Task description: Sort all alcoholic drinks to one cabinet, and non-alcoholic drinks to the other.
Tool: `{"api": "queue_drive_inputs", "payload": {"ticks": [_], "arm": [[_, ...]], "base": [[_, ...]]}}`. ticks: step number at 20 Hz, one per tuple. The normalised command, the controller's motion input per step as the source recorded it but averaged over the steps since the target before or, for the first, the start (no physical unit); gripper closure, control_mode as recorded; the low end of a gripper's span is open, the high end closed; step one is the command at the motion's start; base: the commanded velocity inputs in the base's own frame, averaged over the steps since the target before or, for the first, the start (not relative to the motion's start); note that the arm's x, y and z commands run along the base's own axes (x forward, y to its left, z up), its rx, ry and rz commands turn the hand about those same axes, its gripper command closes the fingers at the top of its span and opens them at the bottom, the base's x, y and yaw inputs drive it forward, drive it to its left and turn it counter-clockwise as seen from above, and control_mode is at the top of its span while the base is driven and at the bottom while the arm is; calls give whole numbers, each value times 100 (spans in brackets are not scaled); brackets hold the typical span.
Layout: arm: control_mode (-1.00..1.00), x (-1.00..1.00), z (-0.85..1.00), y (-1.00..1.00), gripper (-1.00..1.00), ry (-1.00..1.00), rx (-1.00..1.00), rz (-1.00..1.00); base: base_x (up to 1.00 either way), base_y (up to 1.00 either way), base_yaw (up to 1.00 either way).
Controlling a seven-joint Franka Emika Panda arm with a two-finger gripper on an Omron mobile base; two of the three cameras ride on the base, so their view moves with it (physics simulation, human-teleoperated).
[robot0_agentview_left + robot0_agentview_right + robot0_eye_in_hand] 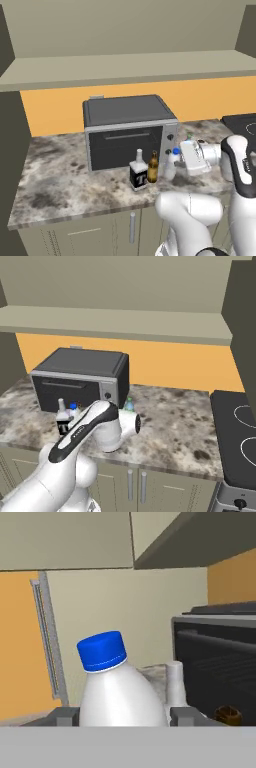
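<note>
Claw pinches the blue-capped white bottle beside the "T"-labelled bottle

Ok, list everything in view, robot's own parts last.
T bottle: one, clear with black label, counter front, left of the row.
Beer bottle: one, brown, right of the T bottle.
White bottle: one, blue cap, between the end effector's fingers.
Green-topped bottle: one, mostly hidden behind the arm.
Oven: one, grey, behind the bottles.
Counter: one, mottled grey-brown.
Cooktop: one, black, right end.
End effector: one, closed on the white bottle.
</note>
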Motion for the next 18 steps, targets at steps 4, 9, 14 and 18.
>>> {"api": "queue_drive_inputs", "payload": {"ticks": [4,9,14,18], "arm": [[-100,0,100,0,100,-3,-2,-9],[-100,0,100,-1,100,5,0,-11],[-100,0,100,0,100,13,0,-16],[-100,0,100,0,100,15,0,-17]], "base": [[0,0,0],[0,0,0],[0,0,0],[0,0,0]]}}
